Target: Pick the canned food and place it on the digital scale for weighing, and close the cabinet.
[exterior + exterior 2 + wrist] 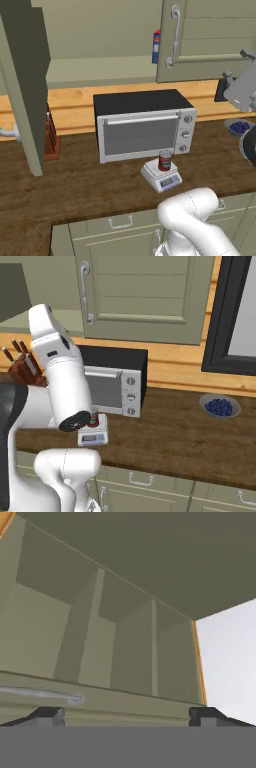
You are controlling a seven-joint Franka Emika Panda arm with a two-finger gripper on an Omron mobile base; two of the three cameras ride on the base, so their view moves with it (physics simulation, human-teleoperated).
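Note:
The canned food [165, 160], a short red-labelled can with a silver top, stands upright on the digital scale [161, 176] in front of the toaster oven. In the right base view my arm partly hides the canned food [93, 417] on the digital scale [93, 436]. The cabinet is open: its left door [25, 90] swings far out and its right door [210, 40] is shut. My gripper [125, 717] is open and holds nothing. It is well in front of the cabinet, away from the silver bar handle [40, 694]. My wrist [244, 87] is well in front of the cabinet too.
A silver toaster oven [145, 125] stands behind the scale. A blue-and-red box [156, 46] is on the cabinet shelf. A bowl of blueberries [239, 127] lies at the right and a knife block [51, 137] at the left. A dark-framed window [235, 311] is right of the cabinet.

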